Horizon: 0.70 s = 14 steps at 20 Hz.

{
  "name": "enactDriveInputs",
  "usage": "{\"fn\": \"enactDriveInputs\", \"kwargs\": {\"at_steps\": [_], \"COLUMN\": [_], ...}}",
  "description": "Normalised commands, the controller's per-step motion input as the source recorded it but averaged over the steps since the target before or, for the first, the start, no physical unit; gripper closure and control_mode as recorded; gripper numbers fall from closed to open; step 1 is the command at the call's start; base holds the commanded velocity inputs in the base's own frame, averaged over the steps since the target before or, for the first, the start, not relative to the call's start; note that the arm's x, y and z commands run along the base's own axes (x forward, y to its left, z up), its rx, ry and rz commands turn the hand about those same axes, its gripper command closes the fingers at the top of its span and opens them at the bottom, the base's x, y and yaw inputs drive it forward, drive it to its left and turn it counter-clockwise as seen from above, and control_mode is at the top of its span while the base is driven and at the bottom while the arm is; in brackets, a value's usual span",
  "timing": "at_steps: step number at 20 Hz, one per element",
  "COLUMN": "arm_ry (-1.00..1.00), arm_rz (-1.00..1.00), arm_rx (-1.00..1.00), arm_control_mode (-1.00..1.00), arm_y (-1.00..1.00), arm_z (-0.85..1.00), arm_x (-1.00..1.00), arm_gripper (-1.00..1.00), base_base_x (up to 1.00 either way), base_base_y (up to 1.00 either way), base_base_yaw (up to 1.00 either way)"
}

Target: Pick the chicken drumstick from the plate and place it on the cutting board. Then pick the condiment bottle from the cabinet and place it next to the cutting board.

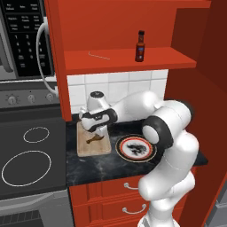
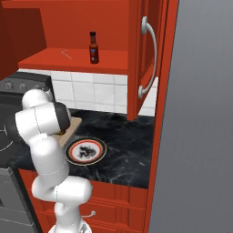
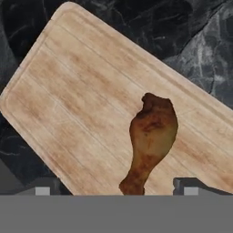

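The golden-brown chicken drumstick (image 3: 152,139) lies at centre frame on the tan wooden cutting board (image 3: 86,100); the round brown-rimmed plate (image 1: 136,148) is vacated. The two-finger gripper (image 3: 113,190) hovers above, fingers spread, pinching nothing. Remaining: the slim dark condiment bottle (image 1: 140,46) stands on the red cabinet (image 1: 128,60) shelf, upper frame.

The chicken drumstick (image 3: 151,136) is golden-brown with darker, scorched patches, and lies on a light tan cutting board (image 3: 86,100) streaked with wood grain. The plate (image 1: 136,148) has a brown-orange rim, a white centre and a dark mottled pattern in the middle. The counter (image 2: 123,145) is black marble with pale veins. The cabinet (image 1: 124,60) is bright red-orange; the condiment bottle (image 1: 140,46) is dark, black-capped, red-labelled. The wall tiles (image 2: 95,93) are white.
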Motion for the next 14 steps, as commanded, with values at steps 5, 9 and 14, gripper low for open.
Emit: {"fn": "enactDriveInputs", "kwargs": {"at_steps": [5, 9, 14], "arm_ry": [-0.09, -0.05, -0.03], "arm_rz": [0.0, 0.0, 0.0], "arm_rx": [0.0, 0.0, 0.0], "arm_control_mode": [-1.0, -1.0, -1.0], "arm_y": [-0.01, -0.16, -0.21], "arm_z": [0.34, 0.19, 0.18], "arm_x": [-0.02, -0.21, -0.33], "arm_gripper": [-1.0, -1.0, -1.0], "base_base_x": [0.0, 0.0, 0.0], "base_base_y": [0.0, 0.0, 0.0], "base_base_yaw": [0.0, 0.0, 0.0]}}
